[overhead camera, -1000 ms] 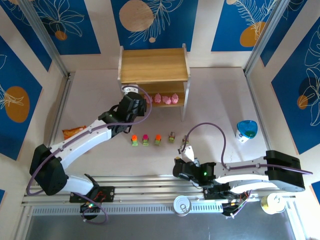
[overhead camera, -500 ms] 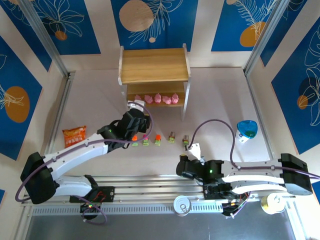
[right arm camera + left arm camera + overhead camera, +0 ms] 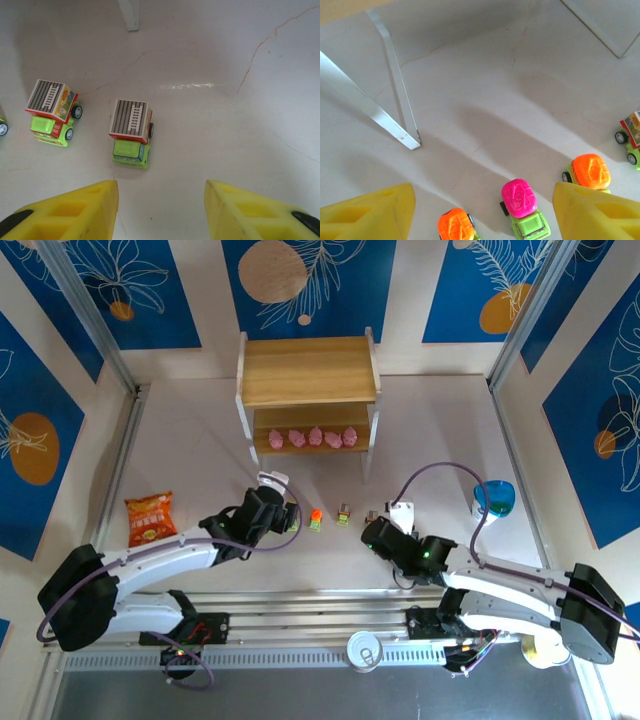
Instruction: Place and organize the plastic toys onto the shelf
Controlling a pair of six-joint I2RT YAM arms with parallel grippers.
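since the magenta-topped car [image 3: 522, 207] is probably light, hard and free-rolling, the left gripper [image 3: 482, 200], spread open, should pinch its sides.

White arm links [image 3: 170, 558], black joints [image 3: 262, 515], purple cables [image 3: 445, 465], yellow fingers [image 3: 65, 212]

Around me: far wall [image 3: 330, 290] blue leaf-print panels | table [image 3: 440, 430] pale, hairline-cracked | near edge aluminium rail [image 3: 290, 640]
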